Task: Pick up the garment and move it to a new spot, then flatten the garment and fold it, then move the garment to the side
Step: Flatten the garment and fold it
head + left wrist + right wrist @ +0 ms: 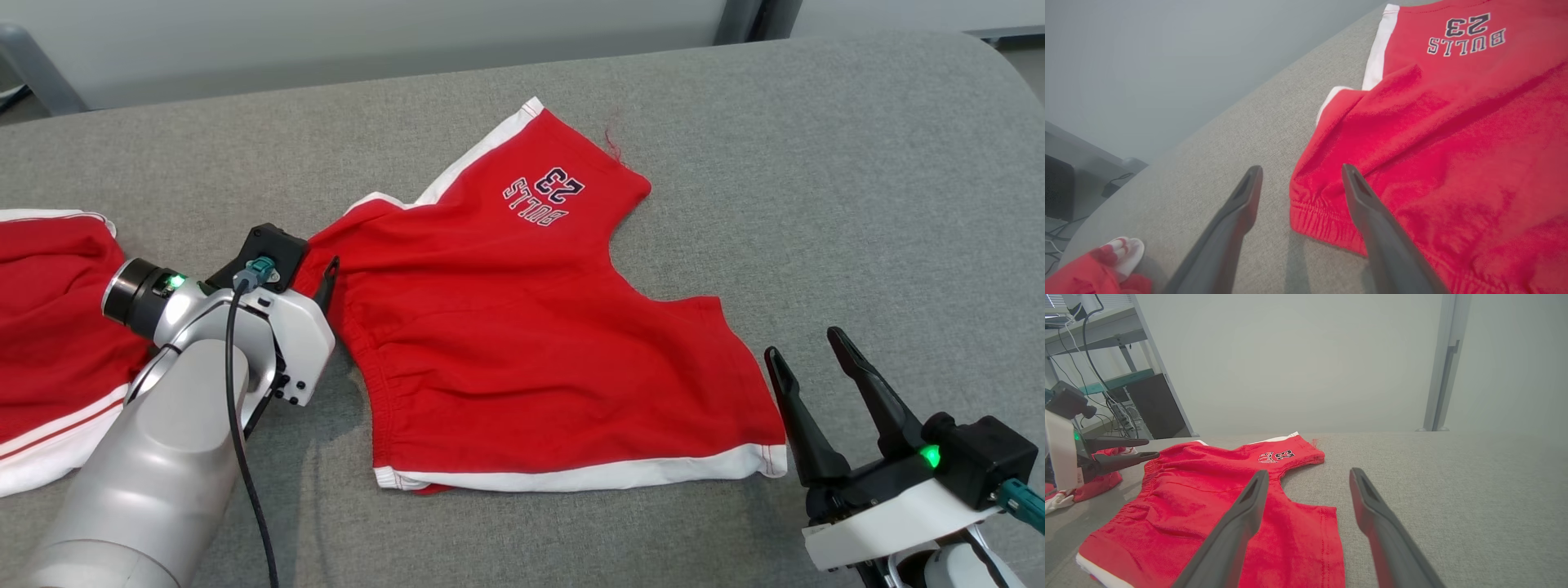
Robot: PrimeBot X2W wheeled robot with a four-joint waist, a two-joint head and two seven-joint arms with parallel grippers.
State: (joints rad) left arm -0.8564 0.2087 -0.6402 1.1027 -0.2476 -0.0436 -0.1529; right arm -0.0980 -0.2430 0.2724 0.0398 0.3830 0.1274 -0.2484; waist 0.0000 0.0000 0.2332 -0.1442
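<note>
The garment [522, 327] is a pair of red shorts with white trim and "BULLS 23" lettering, lying spread on the grey table [857, 204]. My left gripper [314, 261] is at its left waistband corner. In the left wrist view the left gripper [1301, 168] is open, with the elastic corner of the garment [1453, 143] resting on the table between and under the fingers. My right gripper [803, 343] is open just beyond the garment's right white hem, holding nothing. The right wrist view shows the right gripper [1309, 472] beside the garment [1216, 490], and the left gripper [1152, 449] at far left.
A second red and white garment [49, 327] lies bunched at the table's left edge, behind my left arm; it also shows as the red and white cloth [1098, 265]. Shelving with cables [1106, 375] stands beyond the table's left end. Bare grey surface stretches to the right and far side.
</note>
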